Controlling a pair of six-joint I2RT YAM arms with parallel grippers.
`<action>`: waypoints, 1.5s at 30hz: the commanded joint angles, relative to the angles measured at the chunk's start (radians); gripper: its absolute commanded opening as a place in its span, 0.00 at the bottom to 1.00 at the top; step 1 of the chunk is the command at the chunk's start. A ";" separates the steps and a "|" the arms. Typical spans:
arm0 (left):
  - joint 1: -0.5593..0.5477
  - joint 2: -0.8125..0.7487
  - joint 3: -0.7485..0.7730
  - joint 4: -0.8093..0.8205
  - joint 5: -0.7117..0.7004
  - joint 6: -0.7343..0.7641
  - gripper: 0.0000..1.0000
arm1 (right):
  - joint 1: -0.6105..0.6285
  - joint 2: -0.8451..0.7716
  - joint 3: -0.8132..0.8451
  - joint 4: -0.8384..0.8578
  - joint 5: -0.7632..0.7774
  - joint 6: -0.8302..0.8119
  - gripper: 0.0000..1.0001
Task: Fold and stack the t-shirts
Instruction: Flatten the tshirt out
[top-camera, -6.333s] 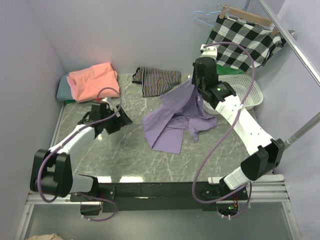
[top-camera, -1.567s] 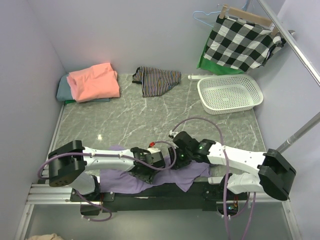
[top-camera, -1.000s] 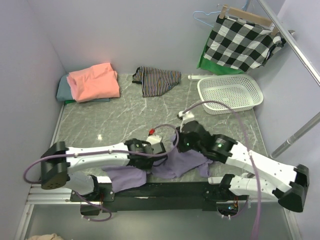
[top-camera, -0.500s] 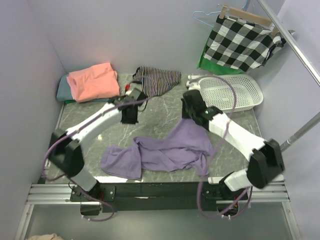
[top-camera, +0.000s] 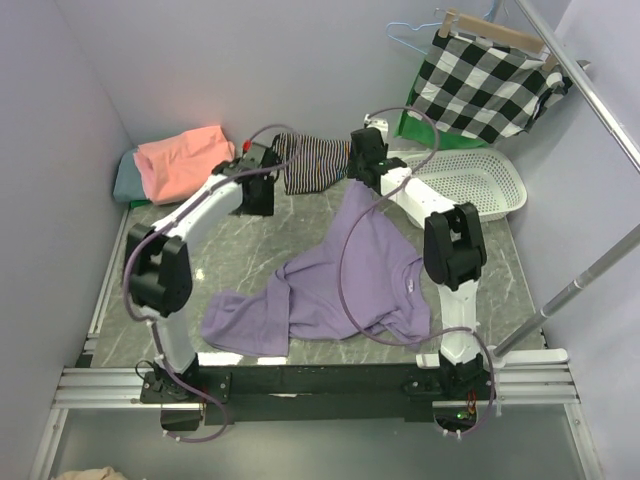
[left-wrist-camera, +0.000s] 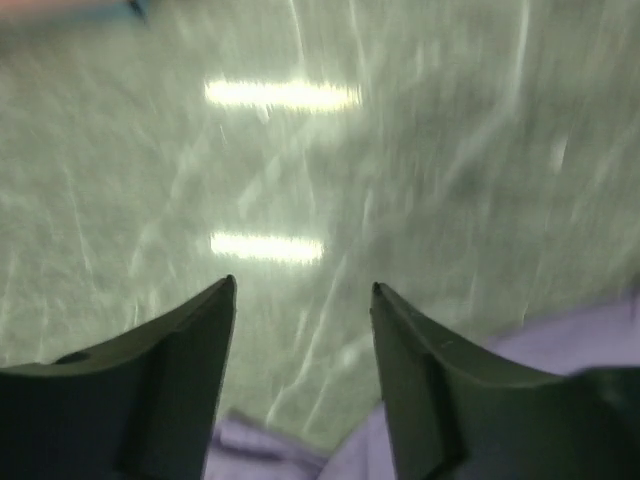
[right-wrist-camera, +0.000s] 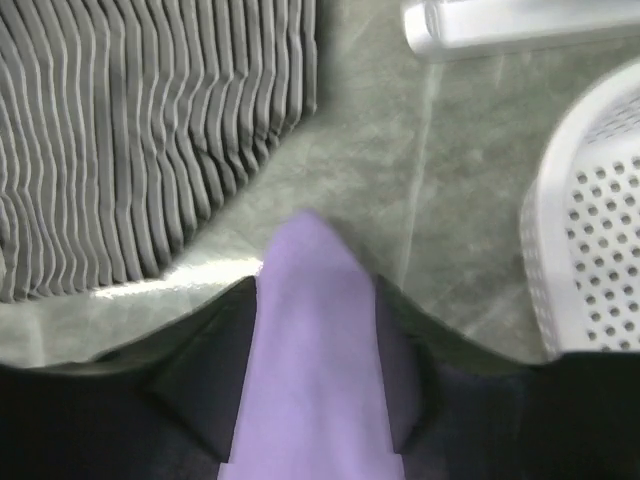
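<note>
The lavender t-shirt (top-camera: 340, 280) lies spread out on the marble table (top-camera: 250, 250), running from the near left up to a point at the far middle. My right gripper (top-camera: 362, 172) hovers at that far point. In the right wrist view its fingers stand apart (right-wrist-camera: 314, 285) and a strip of the lavender shirt (right-wrist-camera: 315, 380) lies between them. My left gripper (top-camera: 258, 192) hangs open over bare table at the far left, with nothing between its fingers (left-wrist-camera: 302, 285); the view is blurred. The salmon-pink t-shirt (top-camera: 185, 160) lies folded on the grey-teal one (top-camera: 124, 182) in the back left corner.
A striped black-and-white cloth (top-camera: 315, 160) lies at the back, between the two grippers and close to the right one (right-wrist-camera: 150, 130). A white perforated basket (top-camera: 490, 182) sits at the back right (right-wrist-camera: 590, 230). The checked cloth on its hanger (top-camera: 485, 85) hangs above it.
Both arms swept from the near edge to the far side, dragging the lavender shirt out flat. The left gripper let go and opened. The right jaws have parted around the cloth.
</note>
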 joint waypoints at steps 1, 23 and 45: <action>-0.019 -0.265 -0.220 0.036 0.203 0.009 0.70 | -0.008 -0.089 -0.076 -0.003 -0.091 0.004 0.62; -0.489 -0.460 -0.751 0.191 0.107 -0.417 0.68 | 0.198 -0.518 -0.671 0.002 -0.381 0.110 0.65; -0.565 -0.463 -0.731 0.189 -0.071 -0.499 0.57 | 0.196 -0.552 -0.788 0.014 -0.357 0.114 0.63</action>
